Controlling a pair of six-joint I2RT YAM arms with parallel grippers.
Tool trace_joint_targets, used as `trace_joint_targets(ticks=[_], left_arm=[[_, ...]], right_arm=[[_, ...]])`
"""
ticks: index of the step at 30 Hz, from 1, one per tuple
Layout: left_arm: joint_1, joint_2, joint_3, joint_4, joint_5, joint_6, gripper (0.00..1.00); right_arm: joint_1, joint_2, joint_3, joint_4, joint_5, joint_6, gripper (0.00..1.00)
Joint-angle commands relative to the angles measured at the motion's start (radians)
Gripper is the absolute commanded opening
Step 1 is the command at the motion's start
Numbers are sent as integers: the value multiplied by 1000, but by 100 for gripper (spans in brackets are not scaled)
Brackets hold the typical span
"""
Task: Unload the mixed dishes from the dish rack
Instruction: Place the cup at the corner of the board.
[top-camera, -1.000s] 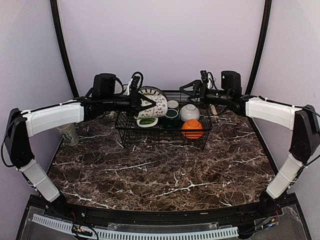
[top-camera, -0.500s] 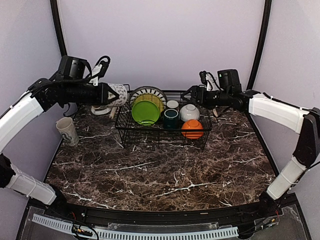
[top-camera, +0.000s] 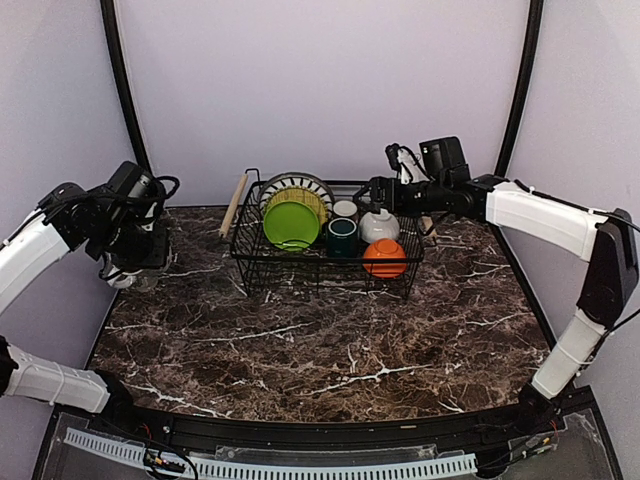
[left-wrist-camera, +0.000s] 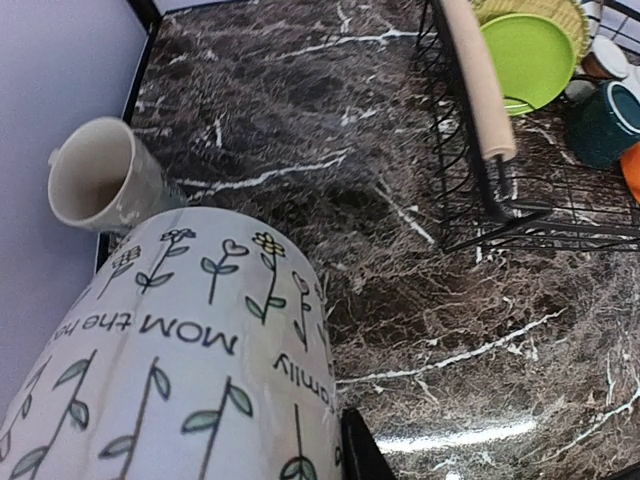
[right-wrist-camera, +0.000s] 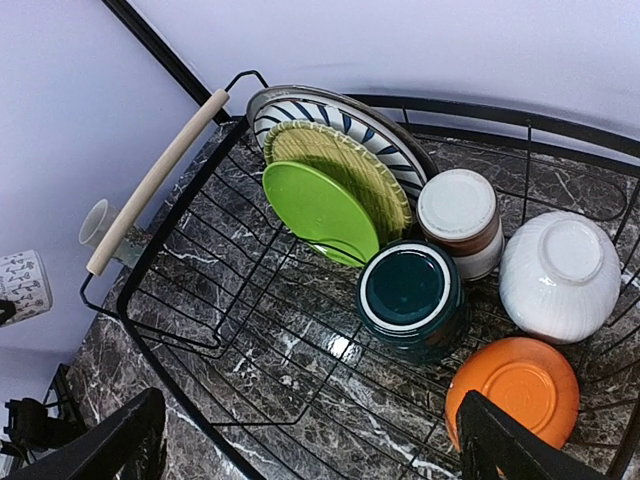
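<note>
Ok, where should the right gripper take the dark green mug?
Across its round body, coming straight down from above. The dark green mug stands base-up in the dish rack, so there's no open rim to hook, and no handle shows. The right gripper hangs open over the rack.

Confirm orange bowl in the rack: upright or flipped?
Flipped: orange bowl sits mouth-down in the dish rack, foot ring facing up, white inside hidden.

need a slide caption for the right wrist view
Open right pincer hovers over the dish rack: lime-green plate standing on edge, dark green mug, white bowl and orange bowl inside.
</note>
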Motion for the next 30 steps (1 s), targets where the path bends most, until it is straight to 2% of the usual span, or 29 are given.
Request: trace_joint_targets(ticks=[1,7,14,22,30], left_arm=[[45,-39,-81,-59,-45,-184,1],[168,-96,-233,-45,47,-408,1],[261,-115,-296,-58,13,-552,1],[422,-40,-341,-27,72,-595,1],[496,22,-361,34,94,-572,1]], right_arm=[[10,30,49,-15,16,-32,99],[15,54,72,-26,10,-36,99],[17,51,71,-53,32,-49,99],[18,80,123,-136,31,-84,99],[38,105,159,-181,62,-81,99]])
